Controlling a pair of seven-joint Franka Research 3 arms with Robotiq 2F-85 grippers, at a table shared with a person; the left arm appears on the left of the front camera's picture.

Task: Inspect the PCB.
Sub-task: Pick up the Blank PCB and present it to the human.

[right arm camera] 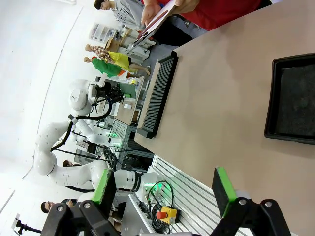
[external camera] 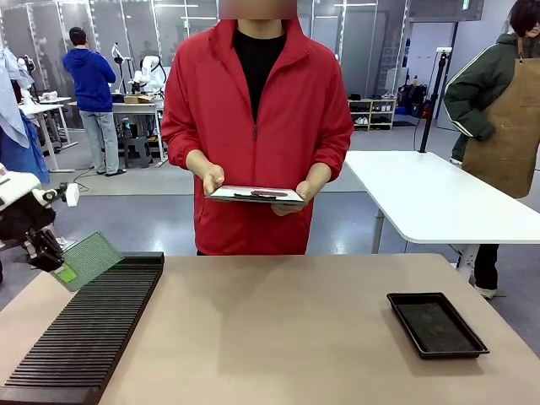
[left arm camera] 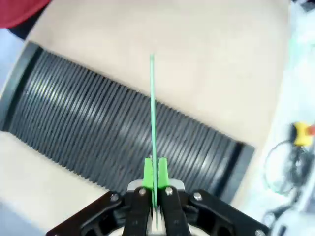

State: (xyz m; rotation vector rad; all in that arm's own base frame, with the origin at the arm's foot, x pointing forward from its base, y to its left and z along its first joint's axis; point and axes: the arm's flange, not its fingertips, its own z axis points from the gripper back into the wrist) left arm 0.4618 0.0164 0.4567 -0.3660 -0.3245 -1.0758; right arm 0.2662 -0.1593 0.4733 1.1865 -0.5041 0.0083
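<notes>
My left gripper (external camera: 59,268) is shut on the PCB (external camera: 91,258), a thin green board held tilted above the far left end of the black slotted rack (external camera: 93,325). In the left wrist view the PCB (left arm camera: 152,123) stands edge-on as a thin green line between the green pads (left arm camera: 147,172) of my left gripper (left arm camera: 155,172), over the rack (left arm camera: 113,128). My right gripper (right arm camera: 165,189) is open with nothing between its fingers, off the near right side of the table. In the right wrist view the left arm holds the PCB (right arm camera: 129,89) past the rack (right arm camera: 157,93).
A person in a red jacket stands at the far side holding a white clipboard (external camera: 257,195) with both hands. A black shallow tray (external camera: 435,323) lies at the right of the tan table (external camera: 287,337). The same tray (right arm camera: 294,101) appears in the right wrist view.
</notes>
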